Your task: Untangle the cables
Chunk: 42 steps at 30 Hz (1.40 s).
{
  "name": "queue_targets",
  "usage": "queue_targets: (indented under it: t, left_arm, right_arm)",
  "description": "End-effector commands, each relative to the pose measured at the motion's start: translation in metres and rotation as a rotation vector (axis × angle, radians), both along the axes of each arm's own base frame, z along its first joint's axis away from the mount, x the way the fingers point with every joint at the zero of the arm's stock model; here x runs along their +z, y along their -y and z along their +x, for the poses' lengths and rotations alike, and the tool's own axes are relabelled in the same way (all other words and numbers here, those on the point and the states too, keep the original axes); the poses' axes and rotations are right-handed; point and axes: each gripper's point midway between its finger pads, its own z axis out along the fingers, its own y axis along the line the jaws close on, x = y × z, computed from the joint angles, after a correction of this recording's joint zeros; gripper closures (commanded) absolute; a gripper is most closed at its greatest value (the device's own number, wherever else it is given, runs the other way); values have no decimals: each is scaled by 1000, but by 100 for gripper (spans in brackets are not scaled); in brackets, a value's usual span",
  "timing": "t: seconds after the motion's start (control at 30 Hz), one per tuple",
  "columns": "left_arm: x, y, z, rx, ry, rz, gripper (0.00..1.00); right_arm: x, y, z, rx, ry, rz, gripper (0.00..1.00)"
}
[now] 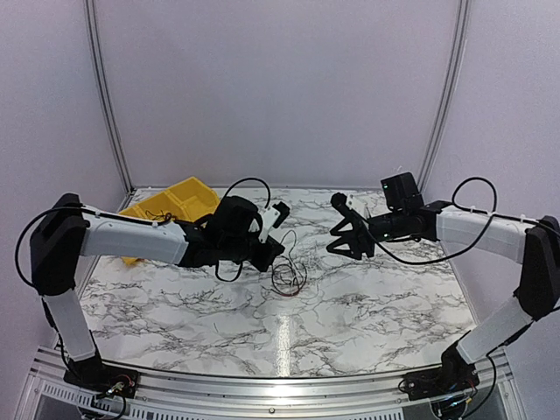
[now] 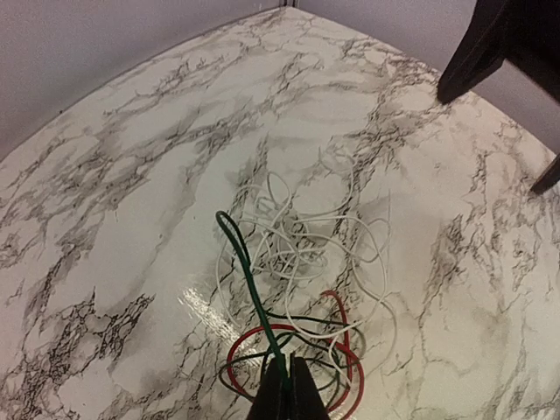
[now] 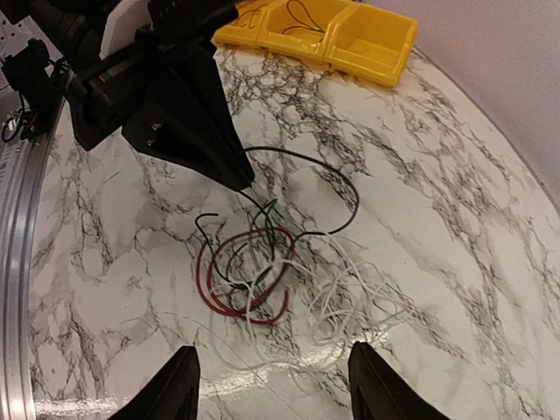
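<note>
The cables (image 1: pixel 289 276) are a small tangle of thin red, green, black and white wires lying on the marble table, at its centre. In the left wrist view the red loop (image 2: pixel 302 367) lies nearest, and the white loops (image 2: pixel 306 241) lie beyond it. My left gripper (image 2: pixel 289 366) is shut on a green wire (image 2: pixel 249 280) that rises out of the tangle. It stands just above the bundle's left edge (image 1: pixel 280 252). My right gripper (image 1: pixel 337 226) is open and empty, held above the table to the right of the bundle. In the right wrist view its fingers (image 3: pixel 179 385) frame the tangle (image 3: pixel 254 262).
A yellow bin (image 1: pixel 175 203) with compartments stands at the back left, behind the left arm; it also shows in the right wrist view (image 3: pixel 350 35). A metal rail (image 1: pixel 262 385) runs along the table's near edge. Grey walls close in the back and sides.
</note>
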Motion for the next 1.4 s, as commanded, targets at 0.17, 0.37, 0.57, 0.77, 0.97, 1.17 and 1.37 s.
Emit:
queue_targets:
  t: [0.17, 0.37, 0.57, 0.77, 0.97, 1.17, 1.37]
  left_arm:
    - [53, -9, -20, 35, 7, -130, 100]
    - [48, -9, -22, 72, -43, -176, 100]
    - [51, -15, -20, 117, -46, -194, 100]
    - [57, -29, -26, 144, -40, -205, 100]
    - [73, -46, -31, 169, -4, -224, 100]
    - [150, -70, -27, 208, 145, -217, 100]
    - [259, -105, -33, 258, 330, -288, 100]
  right_arm:
    - [5, -60, -6, 95, -101, 63, 30]
    - [-19, -79, 3, 67, -65, 7, 28]
    - [-66, -82, 39, -62, -58, -108, 28]
    - [-110, -80, 62, -148, -100, -203, 38]
    - [-144, -80, 57, -125, -179, -259, 78]
    - [-172, -61, 60, -179, -195, -351, 95]
    - [-190, -47, 67, -224, -321, -365, 80]
